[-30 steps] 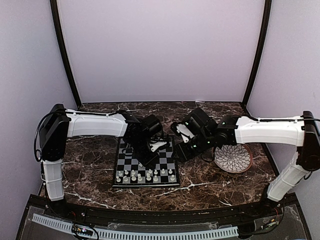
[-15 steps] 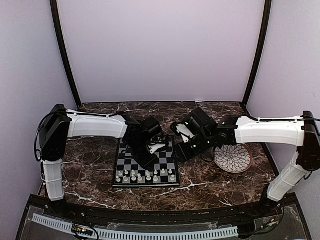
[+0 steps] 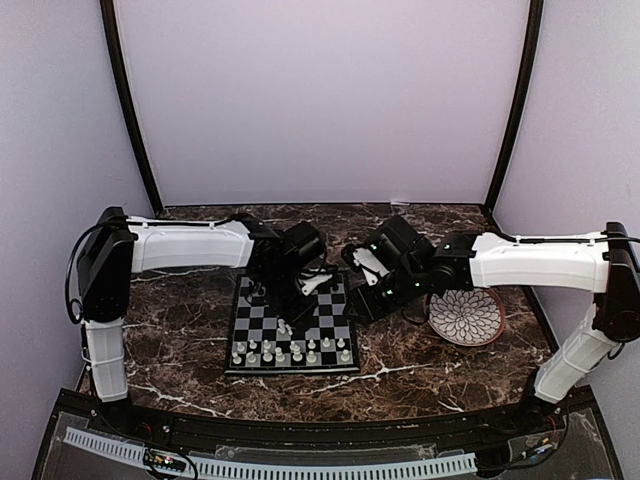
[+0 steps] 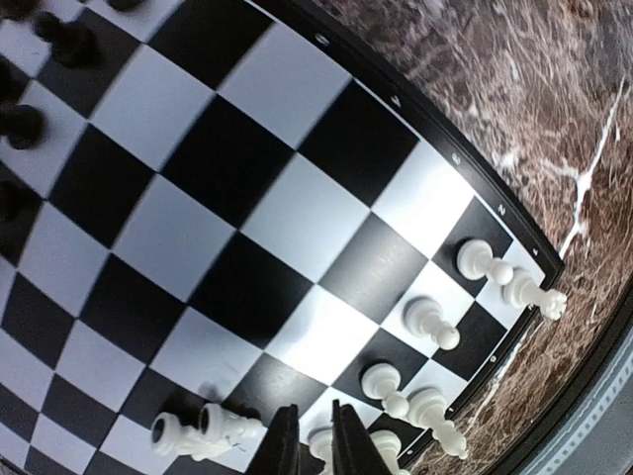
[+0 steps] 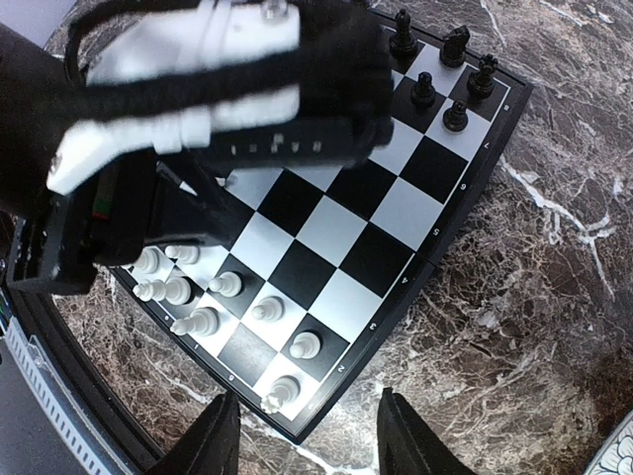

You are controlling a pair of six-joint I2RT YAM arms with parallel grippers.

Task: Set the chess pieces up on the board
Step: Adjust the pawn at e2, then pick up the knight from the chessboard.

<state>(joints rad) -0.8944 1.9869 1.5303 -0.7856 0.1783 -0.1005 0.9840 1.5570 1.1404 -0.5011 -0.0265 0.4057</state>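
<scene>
The board [image 3: 250,322] lies in front of both arms. Cream-white chess pieces [image 3: 292,351] stand in its two near rows. One or two white pieces [image 4: 198,433] lie toppled on a square beside my left gripper [image 4: 315,450]; they also show in the top view [image 3: 285,327]. The left gripper's fingers are nearly together with nothing between them, above the board [image 4: 227,198]. Black pieces [image 5: 442,71] stand at the far edge. My right gripper [image 5: 309,440] is open and empty, above the table just off the board's right rim [image 5: 415,297].
A round white petal-patterned plate [image 3: 466,316] with a brown rim sits right of the board. The left arm's wrist [image 5: 198,79] fills the upper left of the right wrist view, above the board. Brown marble table [image 3: 180,330] surrounds the board.
My left gripper has lifted and drawn back toward the board's far side, uncovering a toppled white piece in the board's middle. The right arm has not moved.
</scene>
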